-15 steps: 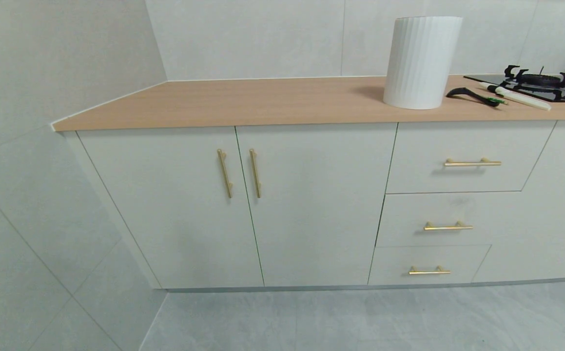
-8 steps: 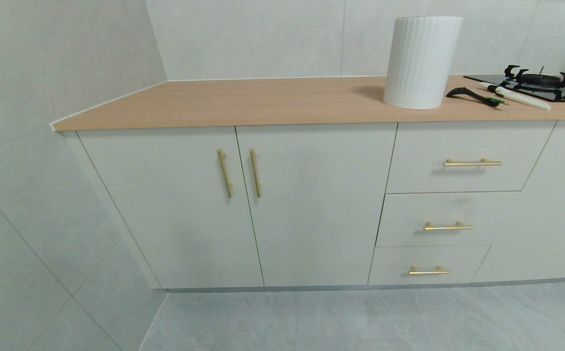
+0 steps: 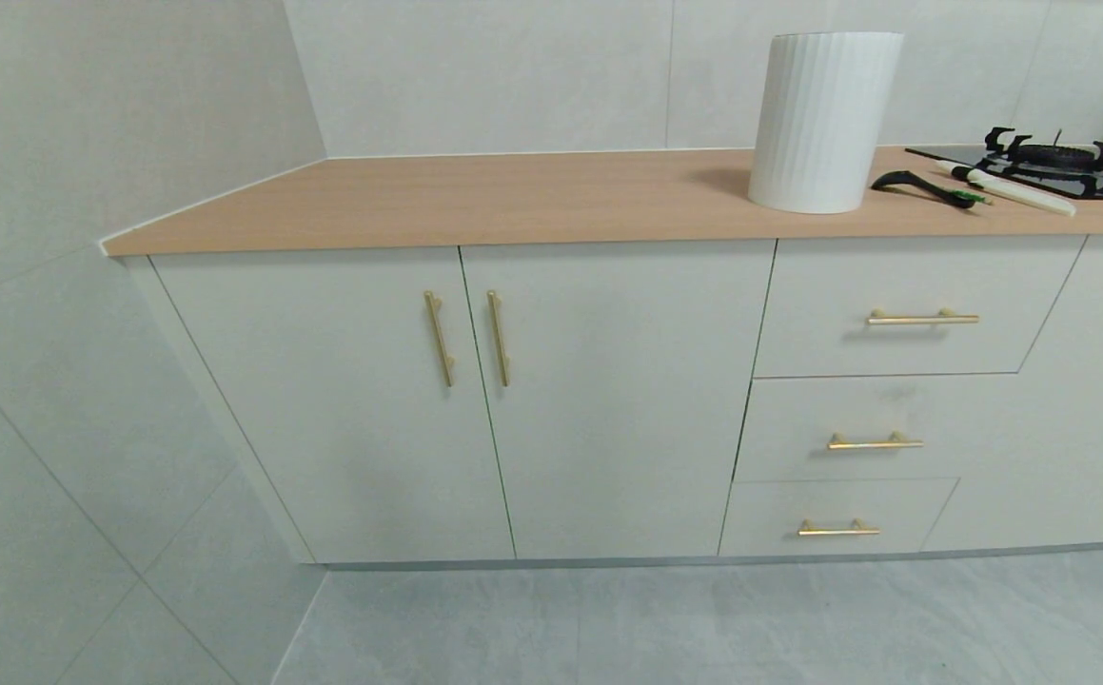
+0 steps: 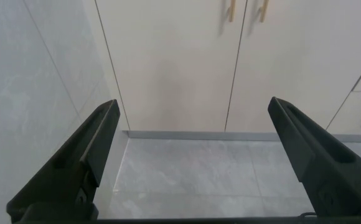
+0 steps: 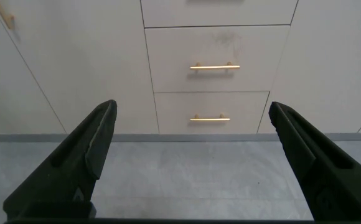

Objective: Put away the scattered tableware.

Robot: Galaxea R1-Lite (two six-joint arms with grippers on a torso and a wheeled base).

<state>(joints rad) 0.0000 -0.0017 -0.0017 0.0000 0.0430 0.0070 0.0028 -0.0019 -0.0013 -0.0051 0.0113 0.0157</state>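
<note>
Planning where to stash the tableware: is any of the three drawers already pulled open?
No, all three drawers sit shut, flush with the cabinet doors beside them.

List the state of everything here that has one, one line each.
Cream double cabinet doors with brass handles, both shut.
Three cream drawers with brass bars, all shut.
White ribbed cylindrical holder, upright.
Black curved utensil, lying flat.
Long white utensil, lying flat.
Left tool, open, empty.
Right tool, open, empty.
</note>
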